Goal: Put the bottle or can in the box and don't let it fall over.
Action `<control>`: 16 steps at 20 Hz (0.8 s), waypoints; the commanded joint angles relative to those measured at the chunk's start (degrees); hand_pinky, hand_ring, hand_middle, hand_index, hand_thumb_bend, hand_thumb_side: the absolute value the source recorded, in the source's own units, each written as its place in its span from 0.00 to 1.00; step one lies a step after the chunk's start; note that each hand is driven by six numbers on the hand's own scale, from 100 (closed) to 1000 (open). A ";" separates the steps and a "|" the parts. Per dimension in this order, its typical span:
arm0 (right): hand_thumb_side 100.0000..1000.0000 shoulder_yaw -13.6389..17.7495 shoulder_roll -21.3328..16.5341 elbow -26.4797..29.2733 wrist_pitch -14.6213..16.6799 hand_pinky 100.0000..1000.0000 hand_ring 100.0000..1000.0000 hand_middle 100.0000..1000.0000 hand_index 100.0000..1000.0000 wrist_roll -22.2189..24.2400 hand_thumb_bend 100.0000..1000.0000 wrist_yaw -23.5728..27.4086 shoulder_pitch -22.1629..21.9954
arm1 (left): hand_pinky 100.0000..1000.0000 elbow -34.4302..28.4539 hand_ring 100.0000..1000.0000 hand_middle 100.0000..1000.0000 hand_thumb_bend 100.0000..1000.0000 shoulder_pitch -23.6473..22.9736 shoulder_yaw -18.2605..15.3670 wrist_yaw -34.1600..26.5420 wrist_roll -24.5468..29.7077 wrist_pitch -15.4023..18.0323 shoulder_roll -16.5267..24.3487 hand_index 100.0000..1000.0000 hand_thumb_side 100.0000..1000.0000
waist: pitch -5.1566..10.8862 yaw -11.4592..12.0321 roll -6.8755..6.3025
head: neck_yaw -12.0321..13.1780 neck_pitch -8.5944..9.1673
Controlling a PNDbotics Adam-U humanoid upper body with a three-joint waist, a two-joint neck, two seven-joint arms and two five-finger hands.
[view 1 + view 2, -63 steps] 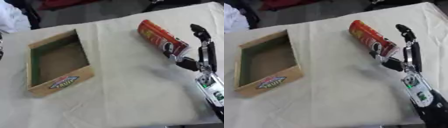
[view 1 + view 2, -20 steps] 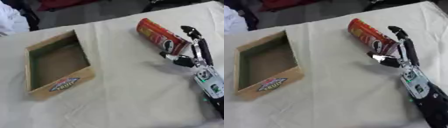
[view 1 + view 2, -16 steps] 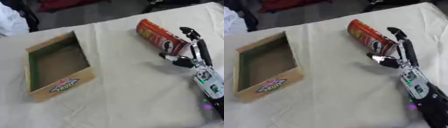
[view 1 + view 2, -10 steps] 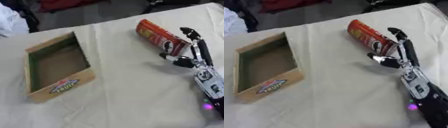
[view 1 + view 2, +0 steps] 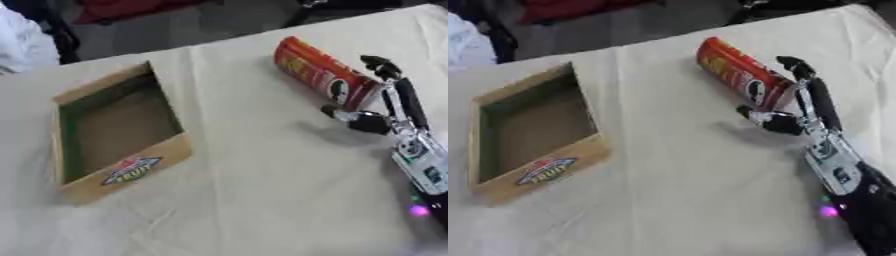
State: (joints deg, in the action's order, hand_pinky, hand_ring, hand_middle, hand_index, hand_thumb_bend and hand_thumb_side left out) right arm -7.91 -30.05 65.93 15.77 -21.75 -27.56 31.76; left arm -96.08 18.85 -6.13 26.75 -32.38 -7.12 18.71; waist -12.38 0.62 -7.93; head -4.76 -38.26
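Note:
A red tube-shaped can [image 5: 322,75] lies on its side on the cream cloth, right of centre, its lid end pointing toward me. My right hand [image 5: 391,116] reaches in from the lower right and stands open at that near end: bent fingers [image 5: 395,85] curve toward the can's right side and the thumb [image 5: 350,118] sits just below the lid. The open wooden box [image 5: 114,131] with a green inner wall and a fruit label stands empty at the left. My left hand shows in neither view.
The cream tablecloth [image 5: 254,200] covers the whole table. The table's far edge runs along the top, with dark floor and a red object [image 5: 131,9] beyond it. White fabric [image 5: 22,45] shows at the upper left corner.
My right hand has crept down and left toward the can's near end, fingers now alongside it. The can and box have not moved; the picture shifted slightly.

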 commanded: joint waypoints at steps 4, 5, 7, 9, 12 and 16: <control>0.41 -0.14 0.15 -3.60 -0.77 0.85 0.84 0.83 0.89 1.49 0.69 -1.49 -1.25 | 0.76 -1.12 0.84 0.72 0.42 0.78 -0.20 -0.27 -0.02 0.01 1.04 0.71 0.65 | 0.03 0.07 -0.43 | 0.43 -0.49; 0.41 -0.14 0.16 -3.68 -0.94 0.84 0.83 0.82 0.89 1.66 0.68 -1.58 -1.25 | 0.76 -1.13 0.84 0.72 0.43 0.80 -0.18 -0.28 0.00 0.03 1.02 0.70 0.65 | 0.03 0.06 -0.44 | 0.47 -0.45; 0.41 -0.12 0.20 -3.90 -1.35 0.84 0.83 0.82 0.89 2.02 0.68 -1.83 -1.24 | 0.76 -1.12 0.84 0.72 0.42 0.81 -0.13 -0.28 0.07 0.06 1.00 0.70 0.65 | 0.02 0.06 -0.49 | 0.57 -0.39; 0.41 -0.10 0.23 -4.17 -1.76 0.83 0.83 0.82 0.89 2.38 0.67 -2.06 -1.24 | 0.76 -1.10 0.84 0.72 0.42 0.78 -0.16 -0.29 0.06 0.05 1.00 0.70 0.65 | 0.00 0.07 -0.53 | 0.61 -0.38; 0.41 -0.01 0.18 -4.62 -2.77 0.83 0.82 0.82 0.89 2.96 0.66 -2.41 -1.13 | 0.76 -1.12 0.84 0.72 0.42 0.80 -0.18 -0.33 0.04 0.05 0.99 0.70 0.65 | -0.02 0.09 -0.56 | 0.68 -0.32; 0.39 0.11 0.13 -5.05 -4.30 0.81 0.81 0.81 0.89 3.46 0.62 -2.58 -0.98 | 0.76 -1.12 0.84 0.72 0.42 0.77 -0.15 -0.35 0.07 0.08 0.93 0.70 0.65 | -0.06 0.08 -0.56 | 0.73 -0.23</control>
State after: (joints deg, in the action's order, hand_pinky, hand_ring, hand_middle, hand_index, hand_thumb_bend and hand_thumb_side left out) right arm -7.58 -30.11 64.78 11.98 -18.37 -29.57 32.25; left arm -96.09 18.85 -6.13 26.70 -32.34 -7.09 18.56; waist -12.38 0.63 -7.90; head -4.17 -38.67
